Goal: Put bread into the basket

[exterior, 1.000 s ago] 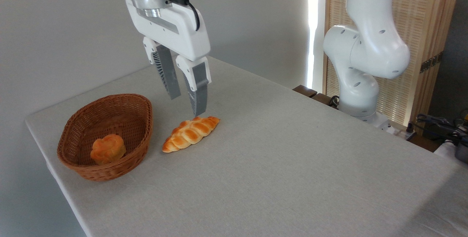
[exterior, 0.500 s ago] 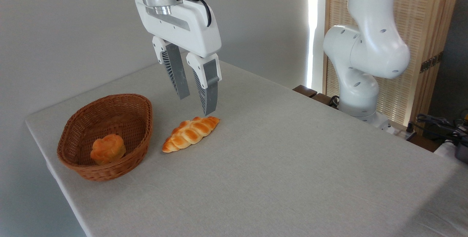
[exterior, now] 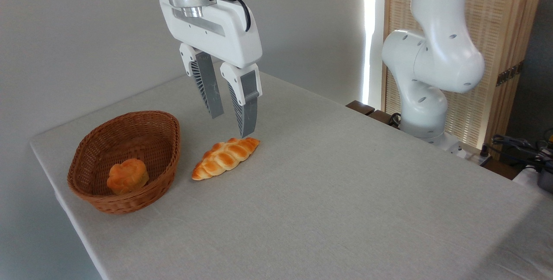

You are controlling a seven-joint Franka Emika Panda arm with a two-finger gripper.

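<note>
A pale grey cloth covers the tabletop (exterior: 345,193). 2 things lie directly on it near the left end: the basket (exterior: 125,161) and, just beside it, a braided loaf (exterior: 225,157).

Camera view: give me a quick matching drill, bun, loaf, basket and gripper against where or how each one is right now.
Things:
1. bun
2. loaf
3. basket
4. gripper

Places or states:
A. open and empty, above the table
B. lying on the table, right of the wicker
C. inside the wicker
D. standing at the table's left end, holding one item

Pairs: 1-C, 2-B, 3-D, 4-A
</note>
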